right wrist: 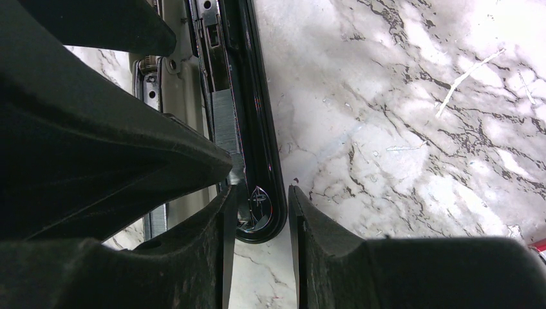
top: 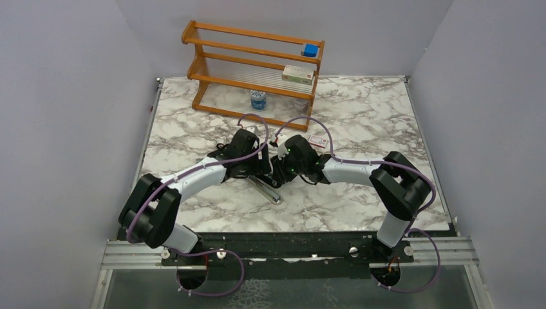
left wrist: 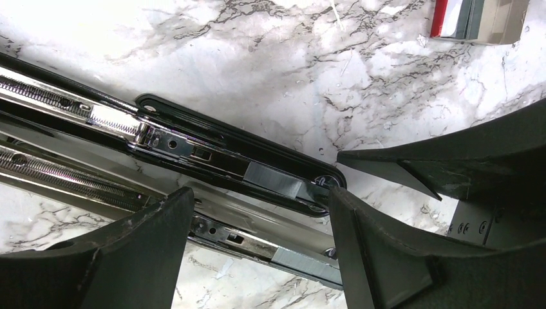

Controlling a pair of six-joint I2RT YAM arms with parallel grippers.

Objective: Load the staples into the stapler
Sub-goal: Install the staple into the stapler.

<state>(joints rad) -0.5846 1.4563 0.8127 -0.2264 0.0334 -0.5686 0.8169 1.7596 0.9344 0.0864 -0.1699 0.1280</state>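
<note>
The stapler (top: 267, 188) lies hinged open at mid-table, its silver end pointing toward the near edge. In the left wrist view its black bar (left wrist: 193, 122) and silver channel (left wrist: 257, 222) run diagonally. A grey strip of staples (left wrist: 309, 261) sits at the channel's front. A similar grey strip shows on the glossy black bar, and I cannot tell if it is a reflection. My left gripper (left wrist: 257, 205) is open, with a finger on each side of the channel's front. My right gripper (right wrist: 259, 190) is partly open at the black bar's rounded end (right wrist: 257, 212). Staples (right wrist: 222, 122) show there too.
A small red-and-white box (top: 317, 140) lies just beyond the grippers, and its corner shows at the box (left wrist: 480, 19). At the back stands a wooden rack (top: 254, 67) with a blue block (top: 311, 49) and a carton (top: 298, 74). A small bottle (top: 258, 98) stands under it.
</note>
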